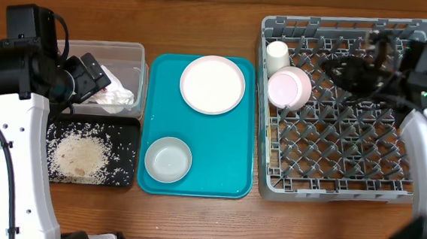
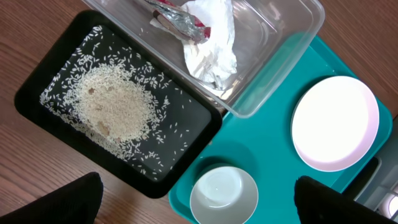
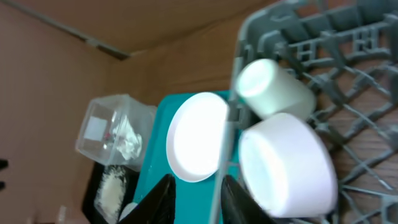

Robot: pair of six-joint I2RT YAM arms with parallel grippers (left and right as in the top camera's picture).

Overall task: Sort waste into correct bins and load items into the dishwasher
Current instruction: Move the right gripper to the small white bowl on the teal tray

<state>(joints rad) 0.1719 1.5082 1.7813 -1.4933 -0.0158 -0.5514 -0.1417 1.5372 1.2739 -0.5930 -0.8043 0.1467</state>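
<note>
Hovering over the large square grey plastic dish rack (image 1: 329,195), my right gripper (image 3: 199,200) holds its fingers slightly apart, gripping nothing. The pale pink round plate (image 3: 198,135) lies flat just outside the rack's left wall, dead ahead of my fingertips, with no long axis; my left gripper (image 2: 199,199), spread wide, hangs beyond it.

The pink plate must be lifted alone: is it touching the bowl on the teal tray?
Apart. The overhead view shows bare teal tray between the plate and the bowl; the left wrist view shows the same gap.
</note>
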